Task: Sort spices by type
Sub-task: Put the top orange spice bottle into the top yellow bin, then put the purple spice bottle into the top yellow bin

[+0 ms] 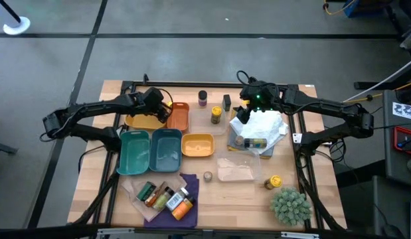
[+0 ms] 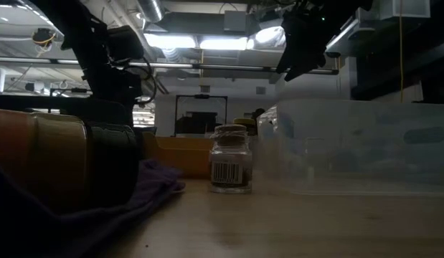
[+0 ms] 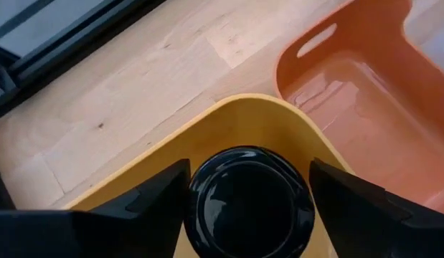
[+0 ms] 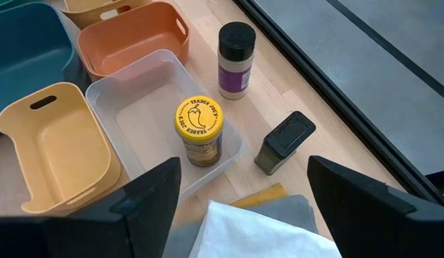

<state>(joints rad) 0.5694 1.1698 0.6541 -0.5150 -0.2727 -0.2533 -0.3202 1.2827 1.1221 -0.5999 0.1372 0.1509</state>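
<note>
Left pincer [image 3: 250, 208] spread around black-capped jar [image 3: 250, 204] inside yellow tray's rim [image 3: 229, 115].

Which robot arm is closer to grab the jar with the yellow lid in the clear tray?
The right. The right gripper hovers open beside the clear tray holding the yellow-lidded jar; the left gripper is busy over the yellow tray.

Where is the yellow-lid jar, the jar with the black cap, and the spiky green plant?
yellow-lid jar [image 4: 199, 119], right wrist view, on its lid.
black-capped jar [image 4: 236, 37], right wrist view, on its cap.
spiky green plant [image 1: 290, 204], high view, on its middle.
</note>
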